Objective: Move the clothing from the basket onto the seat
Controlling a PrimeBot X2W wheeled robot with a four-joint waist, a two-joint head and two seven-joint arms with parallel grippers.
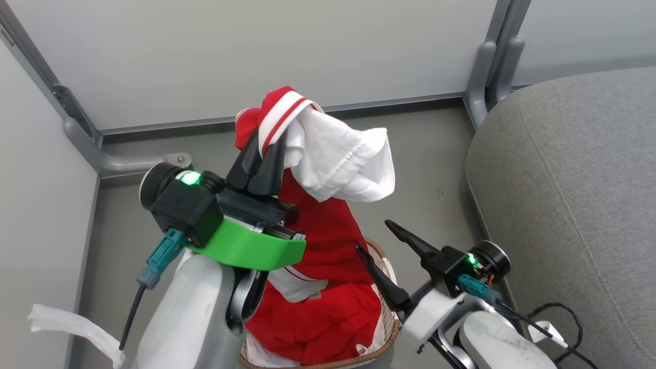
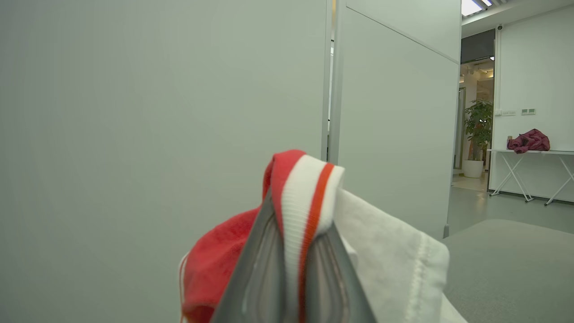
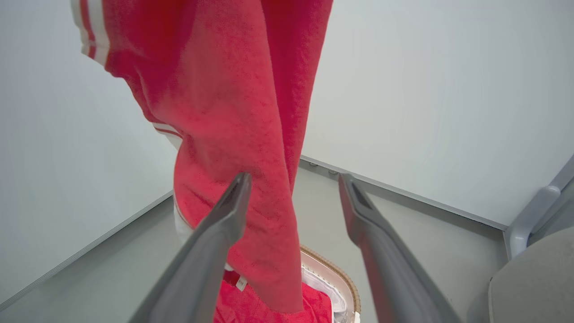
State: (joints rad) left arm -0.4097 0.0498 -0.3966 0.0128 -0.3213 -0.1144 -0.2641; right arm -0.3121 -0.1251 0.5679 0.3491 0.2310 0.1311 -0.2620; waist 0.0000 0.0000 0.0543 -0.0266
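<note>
The red clothing hangs in a long drape from my left gripper, which is shut on its striped ribbed band, a white sleeve flopping to the right. In the left wrist view the clothing's band sits pinched between the fingers of the left gripper. Its lower end still lies in the basket, whose brown rim shows at the bottom. My right gripper stands open beside the hanging cloth; in the right wrist view the right gripper flanks the clothing above the basket. The grey seat fills the right side.
Pale partition walls close the corner behind and to the left, with grey metal feet on the floor. A black cable lies on the seat near my right arm. A white strip of fabric trails at lower left.
</note>
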